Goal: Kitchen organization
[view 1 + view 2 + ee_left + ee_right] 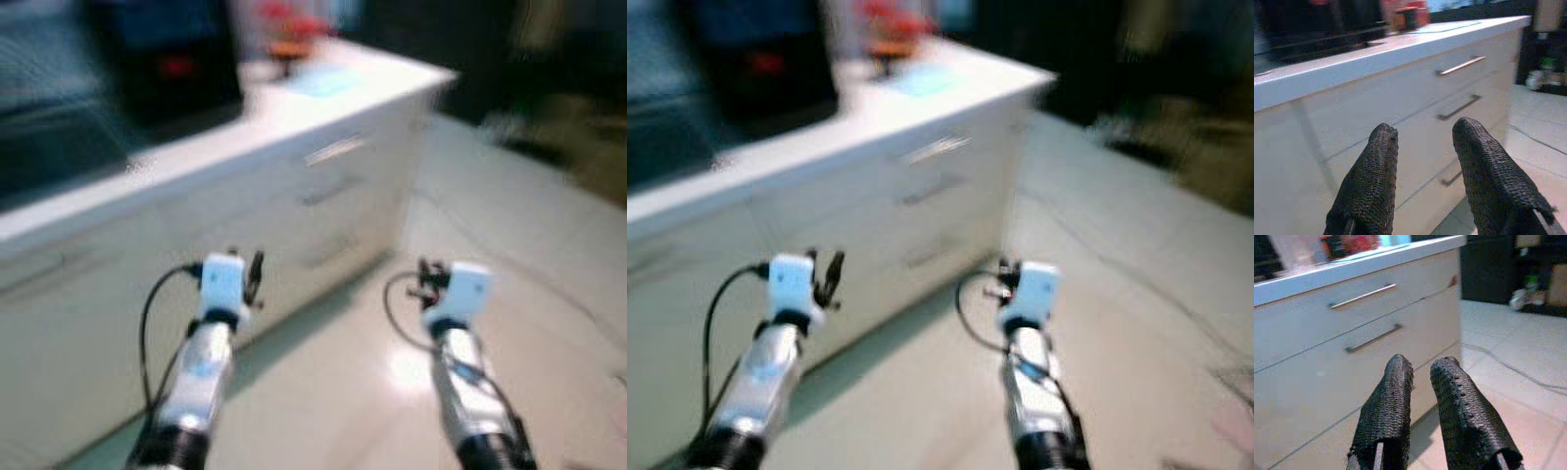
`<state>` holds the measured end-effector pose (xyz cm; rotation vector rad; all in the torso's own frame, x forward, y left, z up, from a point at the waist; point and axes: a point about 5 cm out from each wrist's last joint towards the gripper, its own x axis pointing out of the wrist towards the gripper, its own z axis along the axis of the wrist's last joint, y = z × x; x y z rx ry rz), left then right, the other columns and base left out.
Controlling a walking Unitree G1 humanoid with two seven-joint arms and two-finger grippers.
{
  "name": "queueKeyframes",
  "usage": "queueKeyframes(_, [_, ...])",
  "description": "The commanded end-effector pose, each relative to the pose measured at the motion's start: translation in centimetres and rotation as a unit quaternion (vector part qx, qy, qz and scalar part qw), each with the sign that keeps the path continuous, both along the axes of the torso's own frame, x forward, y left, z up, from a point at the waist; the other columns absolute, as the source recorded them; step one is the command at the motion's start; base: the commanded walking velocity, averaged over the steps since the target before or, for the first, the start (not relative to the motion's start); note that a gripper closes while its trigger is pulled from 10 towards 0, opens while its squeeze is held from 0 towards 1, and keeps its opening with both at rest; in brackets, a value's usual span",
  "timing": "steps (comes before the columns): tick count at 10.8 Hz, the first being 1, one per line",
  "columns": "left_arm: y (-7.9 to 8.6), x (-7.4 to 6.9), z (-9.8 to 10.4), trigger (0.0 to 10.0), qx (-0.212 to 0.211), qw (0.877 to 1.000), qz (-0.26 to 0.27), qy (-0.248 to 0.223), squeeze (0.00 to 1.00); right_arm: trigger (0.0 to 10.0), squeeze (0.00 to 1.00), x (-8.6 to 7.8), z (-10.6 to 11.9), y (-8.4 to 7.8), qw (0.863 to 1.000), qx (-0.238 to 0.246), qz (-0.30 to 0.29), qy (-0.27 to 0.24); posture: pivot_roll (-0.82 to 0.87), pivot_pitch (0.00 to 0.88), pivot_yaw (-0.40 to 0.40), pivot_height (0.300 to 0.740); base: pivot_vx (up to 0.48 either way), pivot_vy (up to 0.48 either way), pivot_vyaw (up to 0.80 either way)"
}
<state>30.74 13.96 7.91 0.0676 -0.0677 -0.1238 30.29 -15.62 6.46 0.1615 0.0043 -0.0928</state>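
1. The head views are blurred. A white kitchen counter [294, 117] runs from the near left to the far middle, with a drawer unit [1449, 98] below it bearing metal bar handles [1461, 65].
2. The left gripper [1422, 139] is held before the drawer fronts, fingers spread apart, holding nothing.
3. The right gripper [1422, 372] hangs over the pale tiled floor [509, 245] near the counter's far corner, fingers a narrow gap apart, empty.
4. Blurred red items [289, 24] stand on the far countertop; a dark appliance [157, 59] sits left of them.

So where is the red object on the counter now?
In the left eye view, the blurred red object sits at the white counter's far end, above the handled drawers.
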Motion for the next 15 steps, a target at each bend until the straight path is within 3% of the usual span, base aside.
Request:
queueKeyframes(1, [-0.04,-0.1,-0.19,10.0,0.004,1.0,0.001,0.006,0.0,10.0,0.0,0.04,0.2,-0.02,1.0,0.005,-0.003,-0.005,0.1,0.023,0.041,0.74,0.0,0.0,0.8])
queueKeyframes(15, [0.7,-0.32,-0.38,10.0,-0.004,1.0,0.025,0.009,0.0,10.0,0.0,0.22,0.66,0.92,0.999,-0.008,0.032,-0.017,0.12,0.02,0.037,0.74,0.0,0.0,0.8])
